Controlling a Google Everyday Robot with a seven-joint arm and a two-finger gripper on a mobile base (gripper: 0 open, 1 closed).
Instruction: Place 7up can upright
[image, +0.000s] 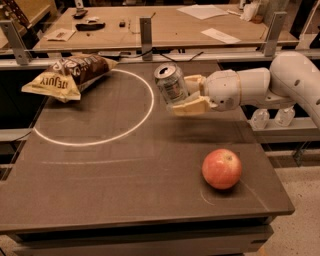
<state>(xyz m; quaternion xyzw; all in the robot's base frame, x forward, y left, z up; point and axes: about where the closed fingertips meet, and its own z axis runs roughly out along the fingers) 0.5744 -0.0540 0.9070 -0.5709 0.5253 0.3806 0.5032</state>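
Note:
The 7up can (170, 84) is a silvery can with pale markings and a pull-tab top. It is held nearly upright, slightly tilted, above the dark table (125, 170), just right of the white circle's edge. My gripper (186, 92) reaches in from the right on a white arm and is shut on the can, with one tan finger (192, 106) under and beside it. The can's base is off the table surface.
A brown and yellow chip bag (67, 75) lies at the table's back left, over the white painted circle (100, 107). A red apple (222, 168) sits at the front right. A wooden bench with papers stands behind. Two small bottles (272, 117) stand right of the table.

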